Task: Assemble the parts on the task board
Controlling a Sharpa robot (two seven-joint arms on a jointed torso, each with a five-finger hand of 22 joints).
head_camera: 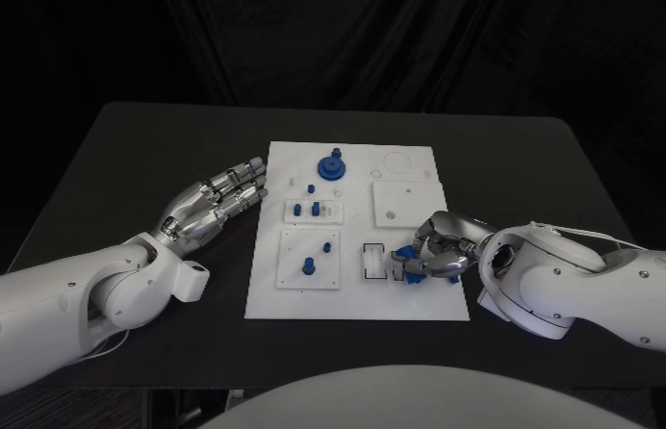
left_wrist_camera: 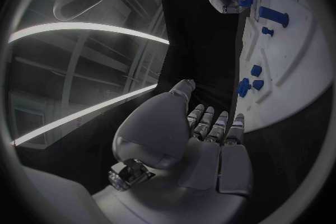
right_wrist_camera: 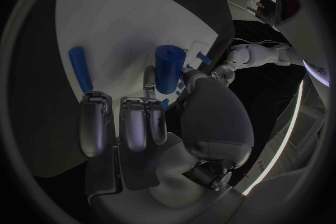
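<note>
The right hand (head_camera: 442, 252) grips a stubby blue cylinder part (right_wrist_camera: 168, 68) over the near right corner of the white task board (head_camera: 354, 299), so it looks mid-placement. Next it probably needs lining up with a slot; the left hand (head_camera: 211, 206) hovers open over the black table (head_camera: 139, 160)

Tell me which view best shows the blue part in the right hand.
The right wrist view: the blue part stands clear between the right hand's fingers. In the head view the fingers mostly cover it; the left wrist view shows it small and distant.
</note>
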